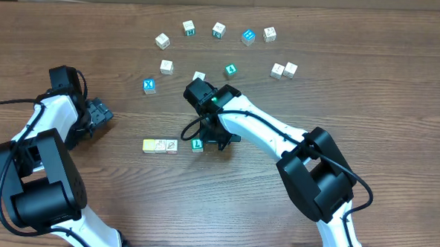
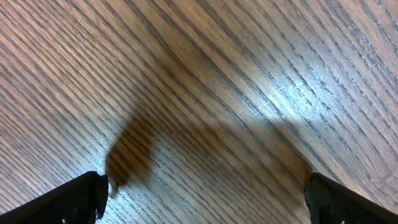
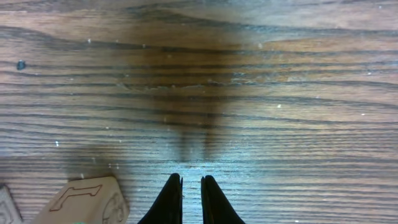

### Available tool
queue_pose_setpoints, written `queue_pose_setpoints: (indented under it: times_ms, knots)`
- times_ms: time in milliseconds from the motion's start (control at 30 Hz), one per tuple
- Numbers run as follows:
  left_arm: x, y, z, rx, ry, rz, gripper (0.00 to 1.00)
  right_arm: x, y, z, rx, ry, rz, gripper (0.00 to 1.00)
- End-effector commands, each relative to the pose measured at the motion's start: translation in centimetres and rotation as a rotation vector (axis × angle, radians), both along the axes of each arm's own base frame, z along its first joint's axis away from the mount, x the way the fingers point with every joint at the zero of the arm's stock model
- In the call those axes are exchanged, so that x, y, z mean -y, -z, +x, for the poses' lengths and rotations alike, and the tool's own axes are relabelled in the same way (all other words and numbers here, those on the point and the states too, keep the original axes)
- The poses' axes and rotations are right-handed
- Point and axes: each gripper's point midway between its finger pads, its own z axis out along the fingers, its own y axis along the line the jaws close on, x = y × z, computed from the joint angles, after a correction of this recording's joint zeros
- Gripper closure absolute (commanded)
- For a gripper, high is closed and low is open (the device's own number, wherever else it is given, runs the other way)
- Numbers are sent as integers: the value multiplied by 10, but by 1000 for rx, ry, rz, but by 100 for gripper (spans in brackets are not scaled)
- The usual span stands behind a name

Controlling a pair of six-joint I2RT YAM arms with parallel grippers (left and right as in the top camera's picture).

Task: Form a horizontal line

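We find the line near the middle of the table (image 1: 340,106), toward its front edge: a short row of cubes (image 1: 160,145) set side by side and touching. Its left end is pale yellow and the rest is white with dark drawings (from above we cannot count for certain how many cubes make it up). Just to the right of it, across a small gap, sits the green cube (image 1: 197,145) with its white "L".

Just beside that green cube, on its right, the right gripper (image 1: 223,142) points down at the wood. In its own wrist view the right gripper (image 3: 191,200) has its fingers drawn almost together with nothing between them. A pale cube face (image 3: 81,199) with an outline drawing lies off to their left, apart from them.

Well away at the left edge, the left gripper (image 1: 97,114) stands spread wide and holds nothing; its wrist view shows only bare wood between the tips.

Farther back lie loose cubes: two blue cubes (image 1: 149,85), a teal cube (image 1: 230,69), and several white cubes (image 1: 269,34), all well apart from the line.
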Motion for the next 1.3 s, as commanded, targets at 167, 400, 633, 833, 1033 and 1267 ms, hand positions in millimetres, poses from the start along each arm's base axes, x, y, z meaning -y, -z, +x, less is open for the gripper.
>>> queue_pose_setpoints:
  times_ms: [167, 400, 633, 833, 1033, 1267]
  knots:
    - [4, 8, -5, -30, 4, -4, 0, -6, -6, -4, 3, -4, 39, 91]
    - [3, 8, -5, -30, 4, -4, 1, -21, -3, -11, 0, -30, 82, 91]
    - [4, 8, -5, -30, 4, -4, 0, -33, -4, -15, 10, -52, 105, 91]
    - [4, 8, -5, -30, 4, -4, 1, -37, -4, -15, 16, -42, 113, 92]
    - [4, 8, -5, -30, 4, -4, 0, -38, -4, -14, 16, 2, 121, 91]
    - [4, 8, -5, -30, 4, -4, 0, -33, -3, -18, -3, 43, 106, 91]
